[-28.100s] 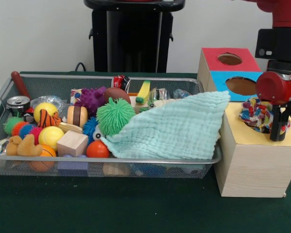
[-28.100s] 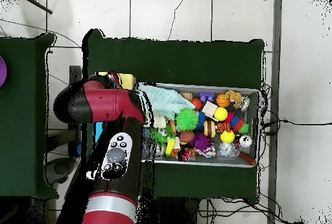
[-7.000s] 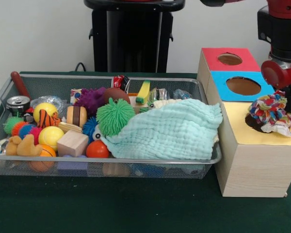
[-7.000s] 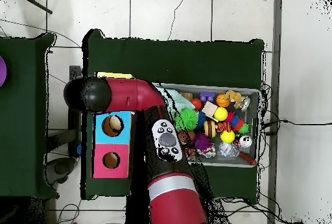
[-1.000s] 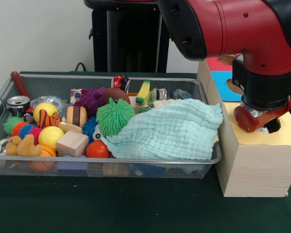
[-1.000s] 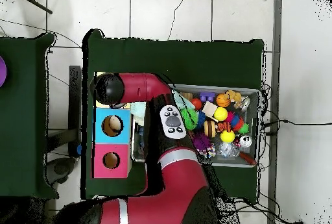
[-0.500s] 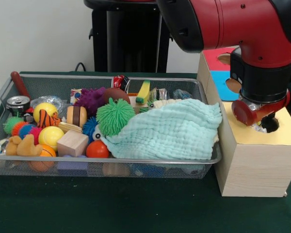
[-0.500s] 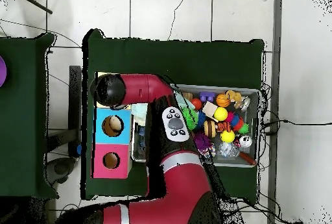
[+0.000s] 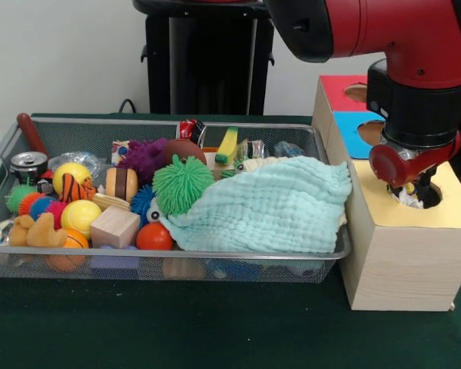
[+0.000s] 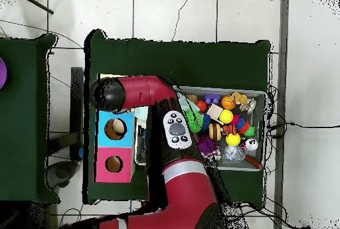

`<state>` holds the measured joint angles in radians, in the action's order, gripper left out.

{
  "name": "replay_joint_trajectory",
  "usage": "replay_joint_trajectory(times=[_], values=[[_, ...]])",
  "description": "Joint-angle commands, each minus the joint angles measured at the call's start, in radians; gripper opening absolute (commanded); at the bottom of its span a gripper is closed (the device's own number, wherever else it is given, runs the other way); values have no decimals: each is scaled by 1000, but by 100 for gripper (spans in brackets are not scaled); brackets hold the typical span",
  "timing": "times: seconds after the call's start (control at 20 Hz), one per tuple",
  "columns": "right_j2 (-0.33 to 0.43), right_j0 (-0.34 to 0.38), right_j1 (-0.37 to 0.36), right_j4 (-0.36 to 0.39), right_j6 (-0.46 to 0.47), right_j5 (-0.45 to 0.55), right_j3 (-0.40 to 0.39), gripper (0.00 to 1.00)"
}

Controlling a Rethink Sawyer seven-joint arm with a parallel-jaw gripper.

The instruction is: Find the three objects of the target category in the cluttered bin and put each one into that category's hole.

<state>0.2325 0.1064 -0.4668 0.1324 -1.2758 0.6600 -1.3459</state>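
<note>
The gripper (image 9: 417,187) has lowered into the yellow hole (image 9: 419,197) at the box's (image 9: 403,254) 6 o'clock end; its finger state I cannot tell. The rag (image 9: 411,199) now sits down in that hole, so this drop looks done

- One wire bin (image 9: 323,254), one mint cloth (image 9: 273,204).
- One wooden box (image 9: 403,254) with three coloured sections: red, blue, yellow.
- Two yellow balls (image 9: 71,172).
- One wooden cube (image 9: 114,227).
- One green spiky ball (image 9: 182,183), one purple spiky toy (image 9: 144,156).
- Two tin cans (image 9: 28,164).
</note>
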Motion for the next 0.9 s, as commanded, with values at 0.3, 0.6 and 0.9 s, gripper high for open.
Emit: replay_joint_trajectory(times=[0.3, 0.6, 0.9], values=[[5, -19, -14, 68, -21, 113, 16, 100], [-78, -75, -55, 121, -124, -29, 37, 100], [-150, -122, -107, 137, -155, -14, 21, 100]])
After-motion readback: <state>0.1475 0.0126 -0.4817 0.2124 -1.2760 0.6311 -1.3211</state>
